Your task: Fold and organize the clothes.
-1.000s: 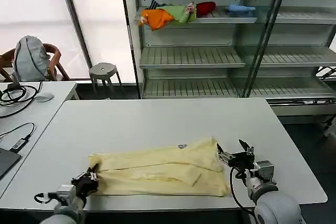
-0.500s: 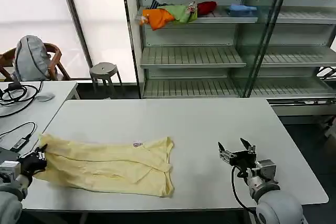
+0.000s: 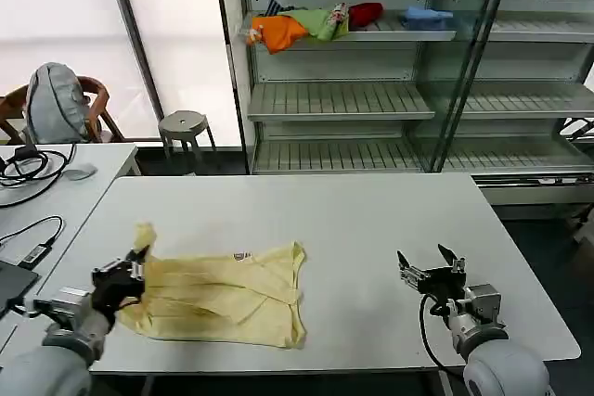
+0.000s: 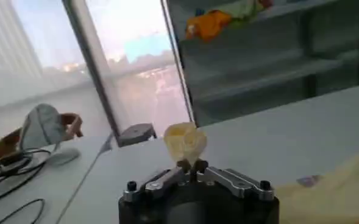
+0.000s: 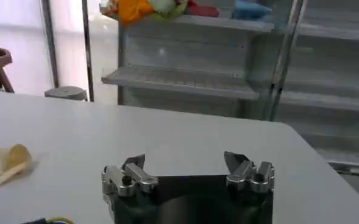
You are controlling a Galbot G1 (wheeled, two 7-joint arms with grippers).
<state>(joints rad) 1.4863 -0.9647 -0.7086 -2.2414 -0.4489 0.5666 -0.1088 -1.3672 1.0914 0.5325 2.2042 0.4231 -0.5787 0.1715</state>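
— T-shirt (image 3: 223, 292): where is it found?
— On the table (image 3: 334, 220), near its front edge, one end pinched in the closed left gripper (image 3: 130, 277).
— And the right gripper (image 3: 432, 271)?
— Held spread wide, empty, well apart from the shirt.

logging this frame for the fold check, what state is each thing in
T-shirt: partly folded, crumpled, flat on the table, one corner lifted
left gripper: shut on the T-shirt's corner
right gripper: open, empty, low over the table, apart from the T-shirt
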